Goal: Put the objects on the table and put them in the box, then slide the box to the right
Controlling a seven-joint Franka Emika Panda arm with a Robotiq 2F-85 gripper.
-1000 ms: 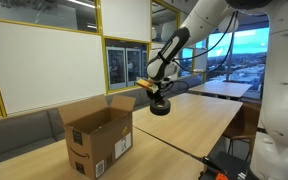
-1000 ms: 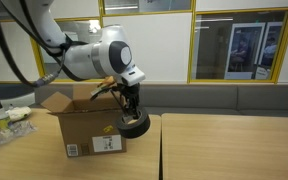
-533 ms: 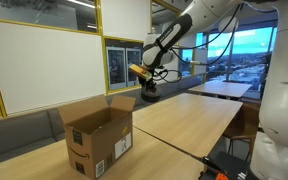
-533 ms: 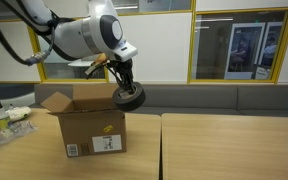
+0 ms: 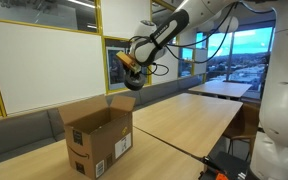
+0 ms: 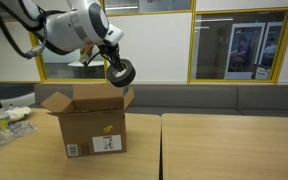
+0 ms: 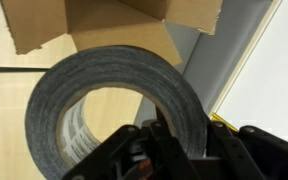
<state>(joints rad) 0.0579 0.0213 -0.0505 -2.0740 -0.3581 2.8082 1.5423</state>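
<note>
My gripper (image 5: 131, 70) is shut on a roll of dark grey tape (image 6: 121, 73) and holds it in the air above the open cardboard box (image 5: 97, 135), near its right flaps (image 6: 97, 122). In the wrist view the tape roll (image 7: 104, 80) fills the picture, with one finger through its hole and the other outside (image 7: 179, 140). The box's flaps (image 7: 114, 20) show at the top of that view. The box stands open on the wooden table (image 5: 184, 125).
The table (image 6: 224, 145) stretches away from the box with a seam down its middle. A pile of bags and clutter (image 6: 4, 125) lies beside the box. Windows and glass partitions (image 6: 234, 45) stand behind. More tables (image 5: 224, 88) are at the back.
The gripper has lifted the tape roll from just above the table beside the box, up and over toward the box's open top.
</note>
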